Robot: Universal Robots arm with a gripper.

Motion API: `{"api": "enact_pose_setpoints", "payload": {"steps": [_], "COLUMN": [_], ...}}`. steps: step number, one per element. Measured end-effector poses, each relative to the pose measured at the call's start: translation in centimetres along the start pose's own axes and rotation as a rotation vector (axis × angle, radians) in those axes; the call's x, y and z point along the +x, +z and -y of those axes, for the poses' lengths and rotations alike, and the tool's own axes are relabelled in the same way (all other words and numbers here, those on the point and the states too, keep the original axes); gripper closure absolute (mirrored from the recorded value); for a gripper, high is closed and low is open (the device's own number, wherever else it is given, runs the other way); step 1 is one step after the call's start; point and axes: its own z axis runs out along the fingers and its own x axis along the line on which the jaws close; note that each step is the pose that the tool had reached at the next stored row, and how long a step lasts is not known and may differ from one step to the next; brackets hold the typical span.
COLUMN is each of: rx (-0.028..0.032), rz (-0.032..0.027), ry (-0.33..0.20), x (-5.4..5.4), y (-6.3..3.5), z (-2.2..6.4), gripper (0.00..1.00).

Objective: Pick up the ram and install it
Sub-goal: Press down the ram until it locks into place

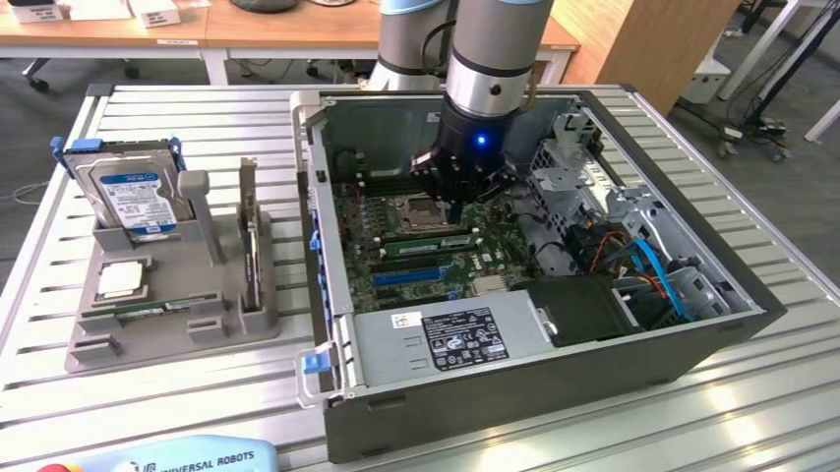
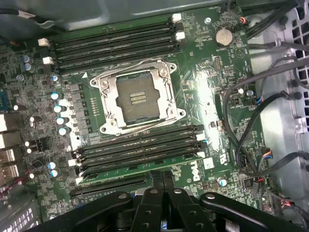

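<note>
A slim green ram (image 2: 116, 174) stick sits along a memory slot of the motherboard, just beside the empty processor socket (image 2: 136, 92). In the exterior view the ram (image 1: 423, 233) shows as a green strip inside the open computer case (image 1: 552, 383). My gripper (image 1: 457, 202) reaches down into the case right over that stick. In the wrist view the gripper (image 2: 162, 176) is shut, its two fingers pressed together with their tips at the stick's upper edge, near its middle. Nothing shows between the fingers.
A grey parts tray (image 1: 171, 339) at the exterior view's left holds a silver hard drive (image 1: 132, 197), a square processor (image 1: 121, 278) and another green stick (image 1: 148, 312). Black cables (image 2: 241, 140), the drive cage (image 1: 591, 187) and the power supply (image 1: 453, 339) crowd the case around the board.
</note>
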Motion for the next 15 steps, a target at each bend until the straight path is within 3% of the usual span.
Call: {"api": "enact_pose_setpoints", "payload": {"steps": [5, 15], "rx": [-0.0023, -0.0029], "rz": [-0.0024, -0.0032], "ry": [-0.075, -0.093], "x": [0.0, 0.0], "y": [0.0, 0.0], "z": [0.0, 0.0], "gripper": [0.9, 0.9]}}
